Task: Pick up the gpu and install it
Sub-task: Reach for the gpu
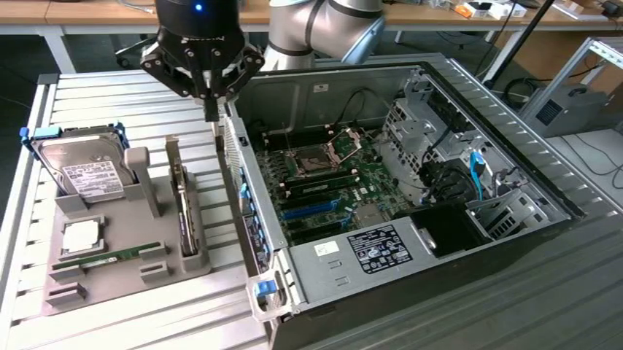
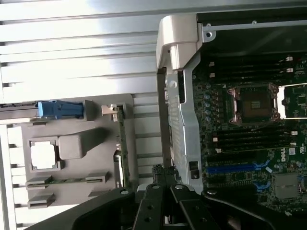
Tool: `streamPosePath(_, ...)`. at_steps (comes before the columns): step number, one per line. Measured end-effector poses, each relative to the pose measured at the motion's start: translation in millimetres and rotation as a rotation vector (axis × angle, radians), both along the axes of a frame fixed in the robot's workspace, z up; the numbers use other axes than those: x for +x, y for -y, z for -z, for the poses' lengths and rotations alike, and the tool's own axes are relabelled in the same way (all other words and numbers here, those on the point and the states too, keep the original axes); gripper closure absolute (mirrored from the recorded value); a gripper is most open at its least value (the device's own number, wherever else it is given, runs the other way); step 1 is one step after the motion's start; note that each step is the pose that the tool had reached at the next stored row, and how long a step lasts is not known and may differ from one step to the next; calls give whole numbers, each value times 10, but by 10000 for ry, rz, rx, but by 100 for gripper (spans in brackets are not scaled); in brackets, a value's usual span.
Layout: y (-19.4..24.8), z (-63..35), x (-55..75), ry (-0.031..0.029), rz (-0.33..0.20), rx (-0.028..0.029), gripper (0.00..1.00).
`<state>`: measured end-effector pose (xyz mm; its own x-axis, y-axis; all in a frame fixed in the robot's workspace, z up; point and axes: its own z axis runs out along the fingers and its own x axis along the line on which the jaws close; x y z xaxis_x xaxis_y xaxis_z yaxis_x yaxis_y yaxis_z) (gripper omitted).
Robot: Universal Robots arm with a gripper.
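Note:
The gpu [image 1: 184, 208] stands on its long edge in a slot of the grey holder tray [image 1: 127, 281], at the exterior view's left; only its thin edge with green board shows. It appears edge-on in the wrist view too, as the gpu [image 2: 120, 143]. My gripper [image 1: 210, 115] hangs above and behind the card, over the gap between the tray and the open computer case [image 1: 409, 248]. Its fingers [image 2: 162, 178] are shut together with nothing between them, and they do not touch the card.
The tray also carries a silver hard drive [image 1: 83, 166], a square processor [image 1: 81, 235] and a thin memory stick [image 1: 102, 259]. Inside the case lies the motherboard [image 1: 326, 182] with blue card slots [image 1: 309, 209]. The case's rear wall [image 2: 178, 120] stands close beside the fingers.

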<state>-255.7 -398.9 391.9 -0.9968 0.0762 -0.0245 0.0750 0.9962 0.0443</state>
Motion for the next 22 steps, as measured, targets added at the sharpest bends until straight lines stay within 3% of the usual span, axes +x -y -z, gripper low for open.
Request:
streamPosePath(11, 0, 8, -390, 1, 1, 1, 89)
streamPosePath(22, 0, 9, -409, 0, 3, 1, 89)
